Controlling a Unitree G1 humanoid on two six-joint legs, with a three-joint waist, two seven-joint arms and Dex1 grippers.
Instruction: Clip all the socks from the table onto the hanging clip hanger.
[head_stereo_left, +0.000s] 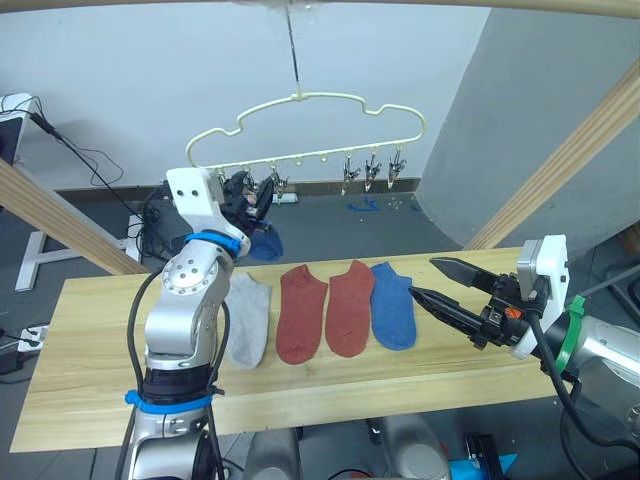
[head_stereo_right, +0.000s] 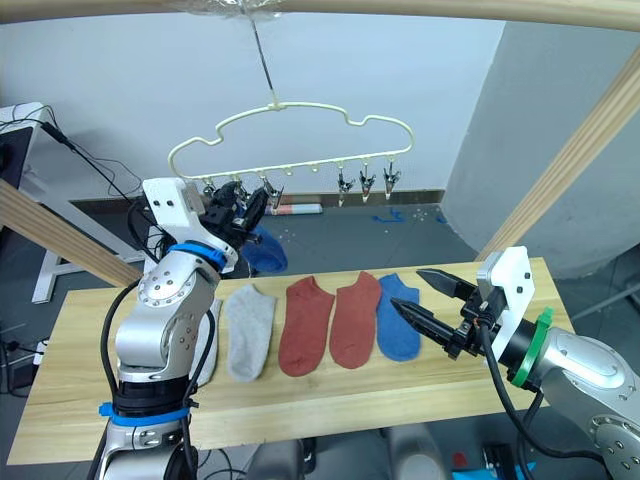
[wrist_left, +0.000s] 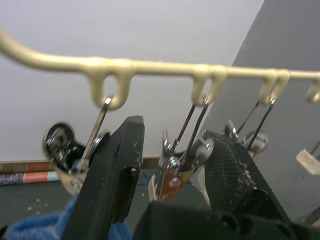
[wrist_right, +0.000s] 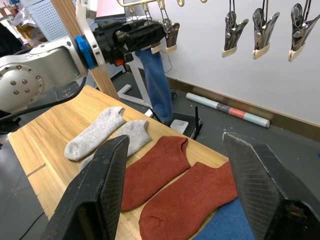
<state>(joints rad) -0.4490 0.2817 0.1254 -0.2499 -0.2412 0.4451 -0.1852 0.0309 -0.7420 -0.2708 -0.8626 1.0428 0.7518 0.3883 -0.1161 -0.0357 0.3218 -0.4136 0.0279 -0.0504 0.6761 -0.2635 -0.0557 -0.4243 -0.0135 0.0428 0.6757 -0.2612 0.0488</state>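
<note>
A robotics lab or test workshop is showing here: a raw timber frame (head_stereo_left: 585, 150) is standing around the plank counter (head_stereo_left: 90, 370), cables (head_stereo_left: 85, 155) are trailing at ten o'clock, and a pegboard (wrist_right: 47, 20) is hanging behind.

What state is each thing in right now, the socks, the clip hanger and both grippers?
Blue sock: hanging from a clip at the left gripper.
Other blue sock: flat on the table.
Rust red socks: flat, side by side.
Light grey socks: flat on the table.
Clip hanger: hanging, most clips empty.
Left gripper: open around a clip.
Right gripper: open, empty.
</note>
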